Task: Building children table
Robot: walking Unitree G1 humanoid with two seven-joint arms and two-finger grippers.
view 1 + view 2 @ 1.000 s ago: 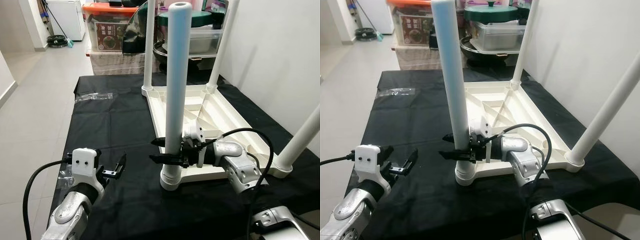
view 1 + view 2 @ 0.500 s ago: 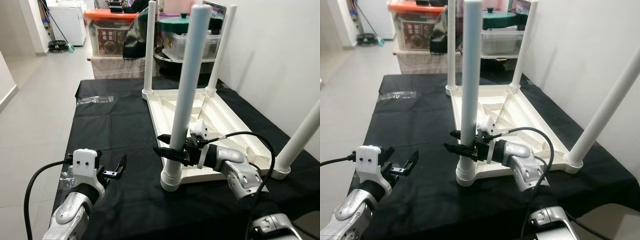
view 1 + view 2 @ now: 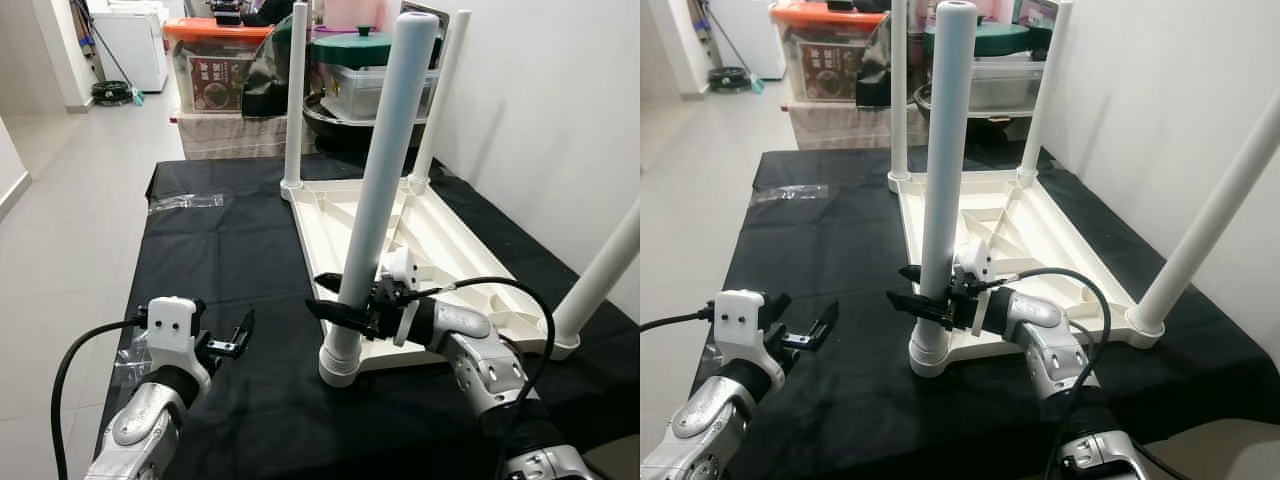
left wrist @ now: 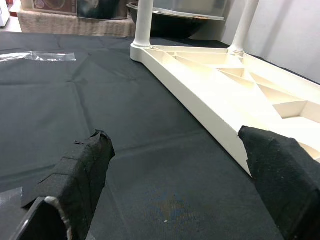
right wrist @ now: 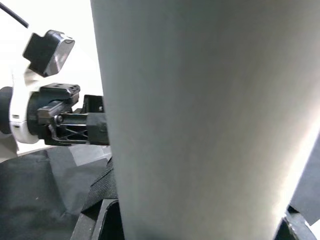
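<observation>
Four white legs stood up from the upturned children's table [image 3: 440,235], laid top-down on the black-clothed tabletop [image 3: 230,250]. Right gripper [image 3: 335,305] clasped around the nearest leg [image 3: 380,190] low down, just above its corner socket, probably to steady or press it home; leg tilted slightly. Left gripper [image 3: 232,340] hovered with fingers spread wide and empty, near the front left, apart from the table. Strip of clear tape lying farther back on the cloth.
</observation>
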